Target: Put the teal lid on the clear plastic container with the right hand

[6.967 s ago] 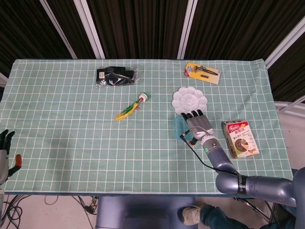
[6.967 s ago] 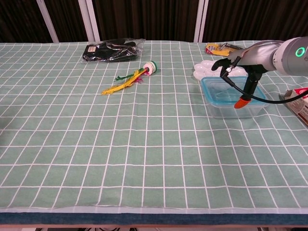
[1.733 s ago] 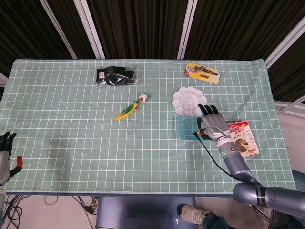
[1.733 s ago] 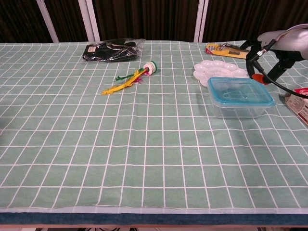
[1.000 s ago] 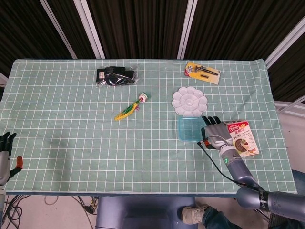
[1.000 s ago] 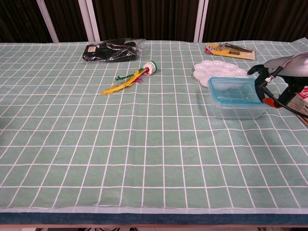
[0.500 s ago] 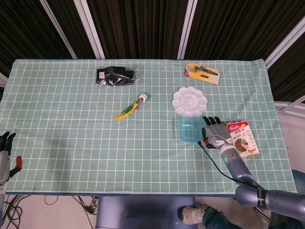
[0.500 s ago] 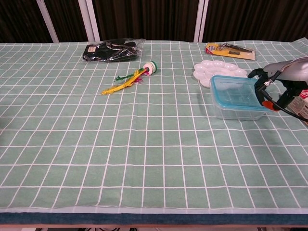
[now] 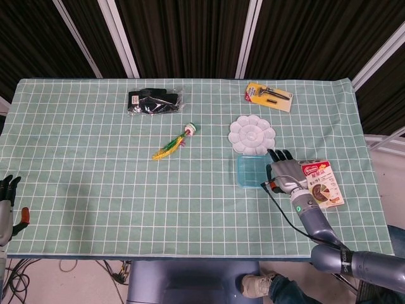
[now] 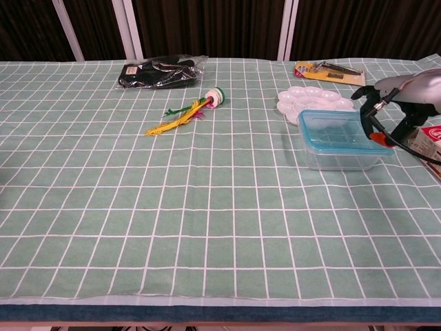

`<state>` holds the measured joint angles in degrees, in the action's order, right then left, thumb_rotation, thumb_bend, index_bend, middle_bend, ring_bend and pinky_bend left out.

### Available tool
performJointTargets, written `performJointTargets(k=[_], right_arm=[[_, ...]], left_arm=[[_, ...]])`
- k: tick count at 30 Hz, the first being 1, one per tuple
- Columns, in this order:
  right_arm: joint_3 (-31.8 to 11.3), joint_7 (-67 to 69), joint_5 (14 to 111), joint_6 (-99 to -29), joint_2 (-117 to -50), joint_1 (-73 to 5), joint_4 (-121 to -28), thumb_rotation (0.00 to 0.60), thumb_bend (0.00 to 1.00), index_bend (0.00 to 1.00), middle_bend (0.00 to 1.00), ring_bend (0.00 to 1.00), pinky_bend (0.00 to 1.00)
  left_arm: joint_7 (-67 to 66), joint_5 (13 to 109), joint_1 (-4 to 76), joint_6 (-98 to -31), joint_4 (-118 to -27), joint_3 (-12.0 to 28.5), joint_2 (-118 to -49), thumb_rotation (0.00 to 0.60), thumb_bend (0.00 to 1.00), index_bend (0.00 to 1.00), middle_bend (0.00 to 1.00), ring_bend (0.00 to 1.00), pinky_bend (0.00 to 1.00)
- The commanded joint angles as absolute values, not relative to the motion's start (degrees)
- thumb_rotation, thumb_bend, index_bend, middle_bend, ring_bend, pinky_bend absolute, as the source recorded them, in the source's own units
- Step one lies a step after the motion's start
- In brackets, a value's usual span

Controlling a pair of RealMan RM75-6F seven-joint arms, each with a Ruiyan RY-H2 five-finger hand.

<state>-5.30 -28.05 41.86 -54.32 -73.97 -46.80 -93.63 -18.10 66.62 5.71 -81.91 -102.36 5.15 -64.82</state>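
Table [image 9: 95,158] under a green checked cloth, carrying: black pouch [image 9: 154,102], feathered toy [image 9: 173,145], white paint palette [image 9: 252,135], carded razor [image 9: 269,95], snack box [image 9: 321,183], and lidded clear container [image 10: 342,140] beside the palette.

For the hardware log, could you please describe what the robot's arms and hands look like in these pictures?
The right hand has dark fingers on a grey metallic palm, with an orange-red tip near the thumb. A thin black cable runs along its silver-grey arm, which carries a small green light at the wrist. The left hand shows only at the frame edge: dark fingers, and an orange-red tip too.
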Motion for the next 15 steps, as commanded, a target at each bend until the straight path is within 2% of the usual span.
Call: performJointTargets(k=[1,5,15], right_arm=[[-7.0,-27.8,40.3,-54.1,-74.1,-47.7,-92.5,0.6,0.52,0.62,0.03,0.0,0.0],[-8.6,-27.9,37.9,-52.8,-75.2,-49.2,-89.9,0.6,0.52,0.62,0.03,0.0,0.0],[-9.4,-29.0,33.2,-48.9,-79.4,-51.9,-81.8,0.6,0.52,0.62,0.03,0.0,0.0]], left_arm=[[-18.1,66.6,5.7,-82.0,-102.4,5.2,-64.8,0.6,0.53,0.06,0.0,0.0,0.0],[-18.0,66.3,5.7,-81.9,-102.3,5.3,-64.8,0.6,0.53,0.06,0.0,0.0,0.0],[-17.7,66.0,5.7,-81.9,-102.5,5.4,-64.6,0.6,0.52,0.06,0.0,0.0,0.0]])
